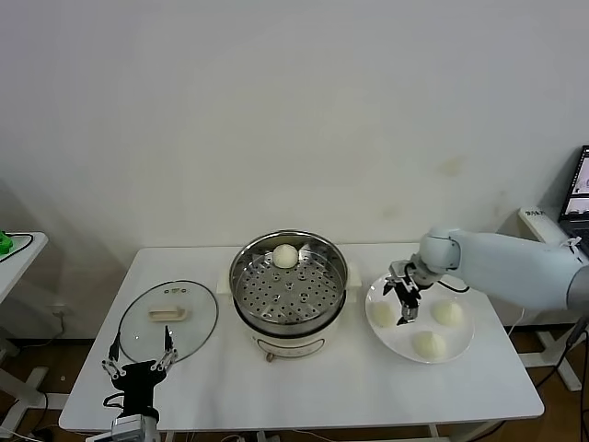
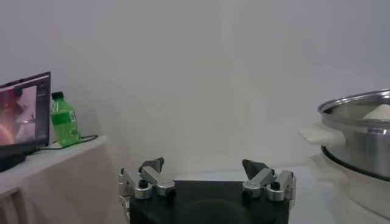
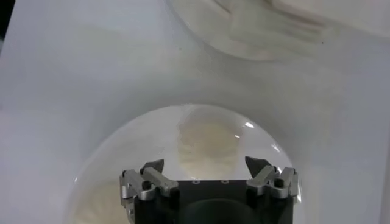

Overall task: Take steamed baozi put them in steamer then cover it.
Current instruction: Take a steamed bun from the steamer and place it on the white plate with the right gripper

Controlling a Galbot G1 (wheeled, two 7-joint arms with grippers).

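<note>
The steamer (image 1: pixel 288 285) stands mid-table with one baozi (image 1: pixel 285 256) on its perforated tray at the back. Three more baozi lie on a white plate (image 1: pixel 457 348) to the right: one at the left (image 1: pixel 382 315), one at the right (image 1: pixel 447 313), one at the front (image 1: pixel 427 344). My right gripper (image 1: pixel 405 296) hangs open over the plate, just above the left baozi (image 3: pixel 206 144), which shows between its spread fingers. The glass cover (image 1: pixel 168 319) lies flat on the table left of the steamer. My left gripper (image 1: pixel 140 357) hangs open in the air on the cover's near side, holding nothing.
The steamer's wall and handle (image 2: pixel 359 131) show in the left wrist view. A side table at the left holds a green bottle (image 2: pixel 64 119) and a monitor (image 2: pixel 23 115). Another screen (image 1: pixel 578 189) stands at the far right. The table's front edge runs well clear of the plate.
</note>
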